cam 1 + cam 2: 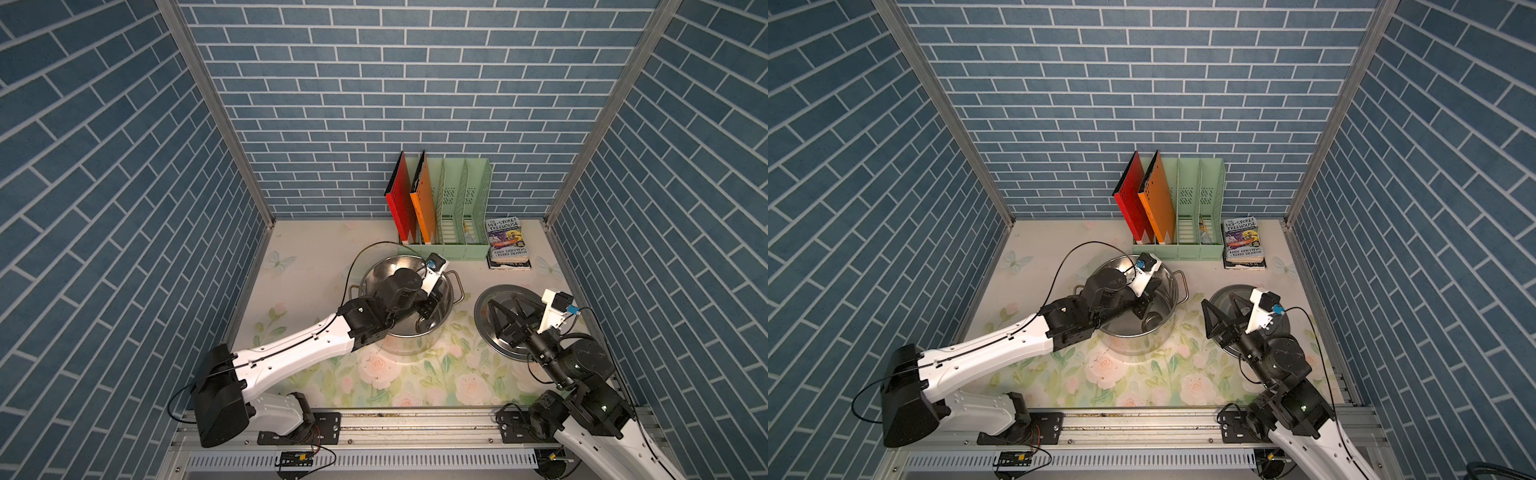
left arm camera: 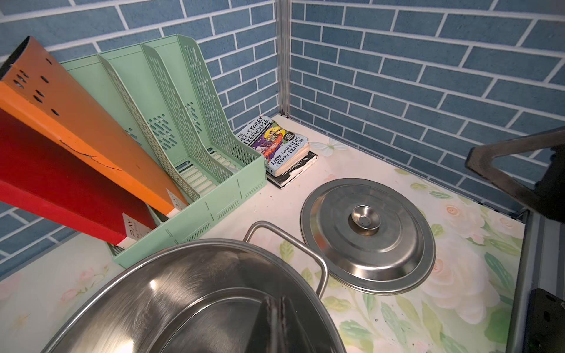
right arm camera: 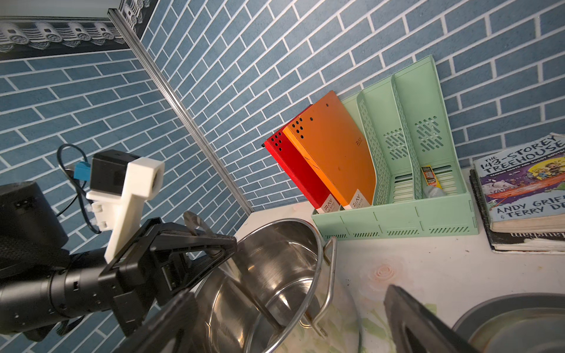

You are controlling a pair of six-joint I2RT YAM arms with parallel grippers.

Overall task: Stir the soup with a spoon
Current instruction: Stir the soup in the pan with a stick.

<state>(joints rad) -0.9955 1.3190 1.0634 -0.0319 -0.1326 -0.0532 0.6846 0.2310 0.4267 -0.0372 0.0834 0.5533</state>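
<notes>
Soup is nowhere to be seen: only bare, shiny metal is shown inside the pot (image 1: 407, 347), which stands near the middle of the flowered table (image 1: 374, 374). The spoon (image 3: 194, 220) is gripped by the left gripper (image 1: 428, 307), whose jaws are pressed together on the thin handle above the pot's opening. In the right wrist view the flat end of the handle is seen sticking out past the fingers. A small round shape low in the pot in a top view is taken to be the spoon's bowl (image 1: 1152, 321). The right gripper (image 1: 505, 305) is spread wide and carries nothing; it is held over the lid (image 2: 391, 253), which lies flat and knob up on the table just beside the pot. Uncovering the pot and taking up the spoon can therefore be judged as done, and the stirring itself is judged to be the step in hand. How much of it is finished cannot be told. Counted in view are one pot, one spoon, one lid, one green file rack (image 1: 465, 249) against the back wall, two folders leaning in it (one red (image 1: 401, 199), one orange (image 1: 424, 199)), and two books (image 1: 509, 245) stacked beside the rack.
</notes>
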